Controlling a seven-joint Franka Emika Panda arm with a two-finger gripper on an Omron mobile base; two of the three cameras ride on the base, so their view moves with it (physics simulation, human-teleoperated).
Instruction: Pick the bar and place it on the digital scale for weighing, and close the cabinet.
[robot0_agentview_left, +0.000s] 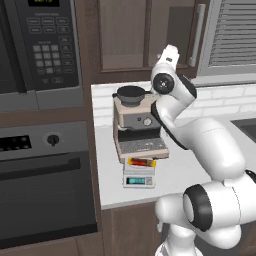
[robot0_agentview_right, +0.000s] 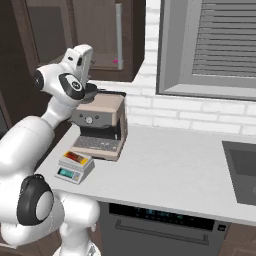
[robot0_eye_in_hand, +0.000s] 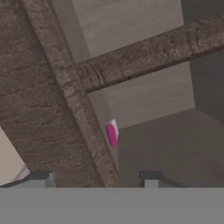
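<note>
Counter (robot0_agentview_left: 190, 170) work is done: bar (robot0_agentview_left: 141, 162) lies on scale (robot0_agentview_left: 139, 178). Your spread, empty gripper (robot0_eye_in_hand: 98, 177) could jam the cabinet (robot0_agentview_left: 125, 37) frame.

Red-brown bar (robot0_agentview_left: 141, 162), yellow-orange ends; white-grey scale (robot0_agentview_left: 139, 177), blue-green display; dark brown cabinet (robot0_agentview_left: 131, 35).

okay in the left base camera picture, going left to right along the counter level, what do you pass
Oven → digital scale with the bar lying on it, in front of the coffee machine → the robot's white arm → corner of the sink.
</note>
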